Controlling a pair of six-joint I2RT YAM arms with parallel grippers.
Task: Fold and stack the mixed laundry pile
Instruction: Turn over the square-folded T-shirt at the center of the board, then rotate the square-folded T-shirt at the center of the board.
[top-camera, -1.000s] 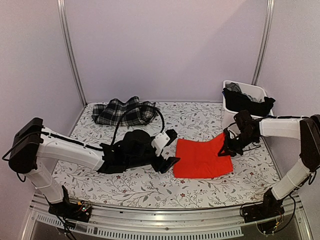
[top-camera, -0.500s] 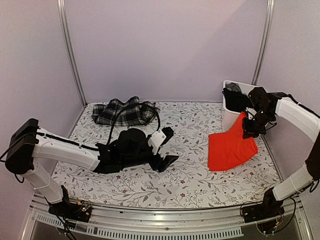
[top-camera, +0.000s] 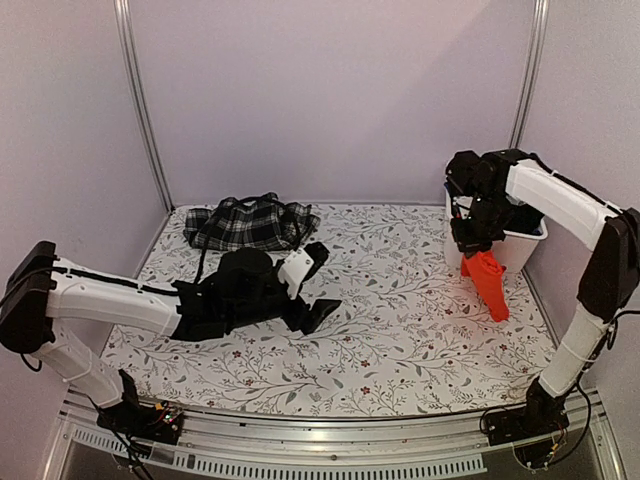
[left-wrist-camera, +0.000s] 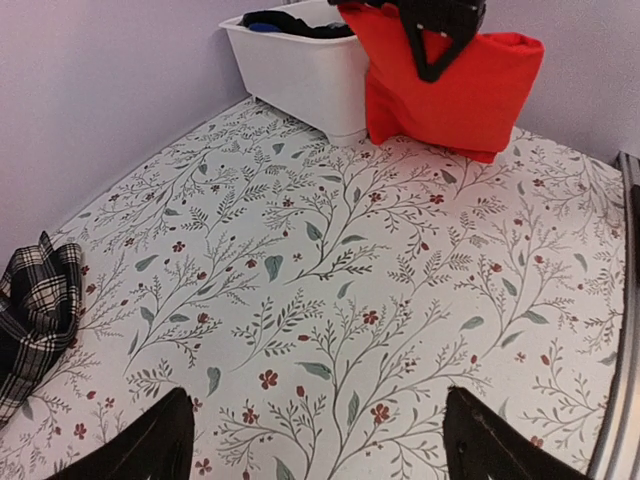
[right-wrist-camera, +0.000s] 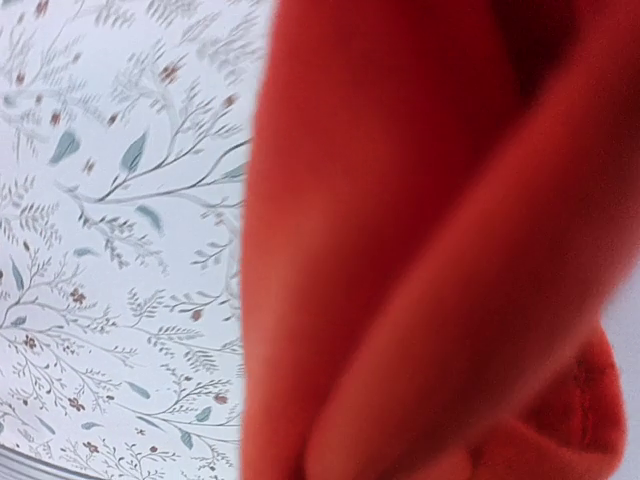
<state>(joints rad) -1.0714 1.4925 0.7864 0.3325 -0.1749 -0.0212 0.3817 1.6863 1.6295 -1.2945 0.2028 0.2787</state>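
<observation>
Since a second earlier, the left end effector (top-camera: 322, 282) had eased back a little, jaws wide and empty, low over bare patterned counter. Farther right, the right end effector (top-camera: 468, 240), clamped on the red cloth (top-camera: 487, 282), had hoisted it to hang against the bin (top-camera: 522, 245), probably for restacking. The plaid garment (top-camera: 248, 222) lay rearmost, unobstructed.

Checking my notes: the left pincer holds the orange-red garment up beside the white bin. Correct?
No: it is the right pincer that holds the orange-red garment up beside the white bin, as the top external view shows.
</observation>
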